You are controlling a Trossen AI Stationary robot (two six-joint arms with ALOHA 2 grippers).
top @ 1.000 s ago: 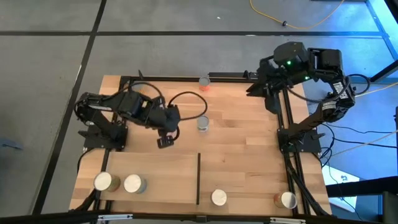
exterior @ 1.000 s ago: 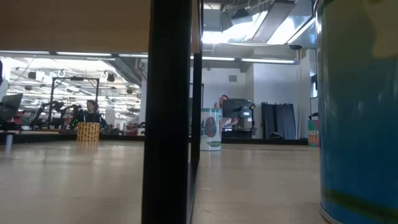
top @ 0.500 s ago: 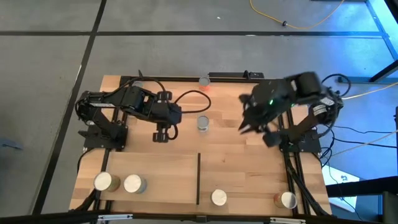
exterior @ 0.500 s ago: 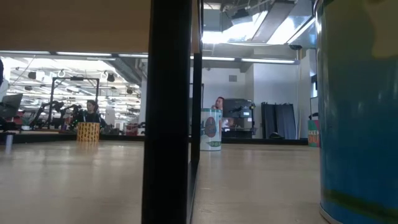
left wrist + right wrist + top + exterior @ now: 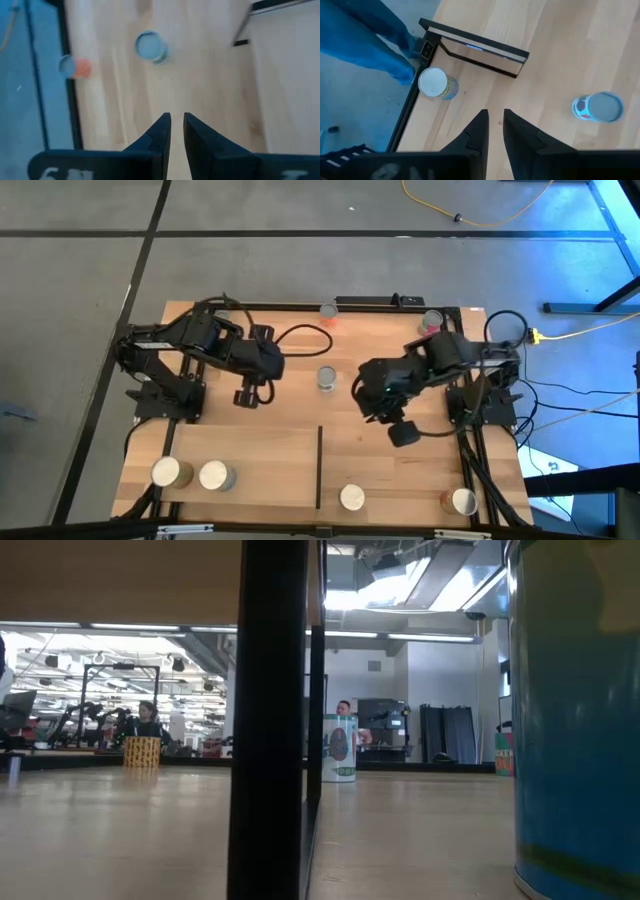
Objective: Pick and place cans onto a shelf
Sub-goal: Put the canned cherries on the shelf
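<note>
Hovering on either side of the grey can (image 5: 327,378) at the middle of the table (image 5: 380,450), the left gripper (image 5: 246,397) and the right gripper (image 5: 378,412) both show their fingers (image 5: 161,131) nearly closed, only a narrow slit between them, with nothing held or touched. No writing on the labels can be read, though the low view shows this can with a white and green label. The high view shows the other cans (image 5: 190,473) near the shelf (image 5: 250,465) with its black bar, in front of the grey can.

A pale can (image 5: 339,748) stands mid-table (image 5: 150,830) beyond a black bar (image 5: 268,720); a big blue-green can (image 5: 575,720), seemingly, looms close.
</note>
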